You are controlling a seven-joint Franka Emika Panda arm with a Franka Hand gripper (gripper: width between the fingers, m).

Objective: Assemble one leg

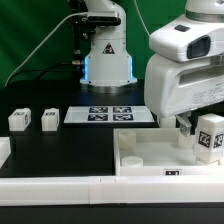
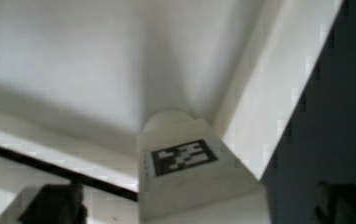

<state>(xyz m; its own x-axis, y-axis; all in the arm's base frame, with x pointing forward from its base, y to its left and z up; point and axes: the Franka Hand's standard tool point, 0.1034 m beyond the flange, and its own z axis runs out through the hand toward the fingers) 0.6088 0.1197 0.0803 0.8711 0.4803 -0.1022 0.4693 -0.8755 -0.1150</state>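
Observation:
A white leg [image 1: 208, 138] with a black-and-white tag stands upright at the right corner of the large white tray-like part [image 1: 140, 152]. My gripper [image 1: 203, 124] is around the top of the leg. In the wrist view the leg [image 2: 196, 160] runs between my dark fingers [image 2: 47, 205], with a gap showing on each side. My gripper [image 2: 198, 208] is open and straddles the leg. The tray-like part [image 2: 86, 70] fills the wrist view behind the leg. Two more legs [image 1: 19, 119] [image 1: 50, 120] lie on the black table at the exterior view's left.
The marker board [image 1: 110, 113] lies flat in the middle, in front of the robot base [image 1: 105, 55]. A white part [image 1: 3, 150] shows at the exterior view's left edge. A white strip [image 1: 60, 188] runs along the table's front.

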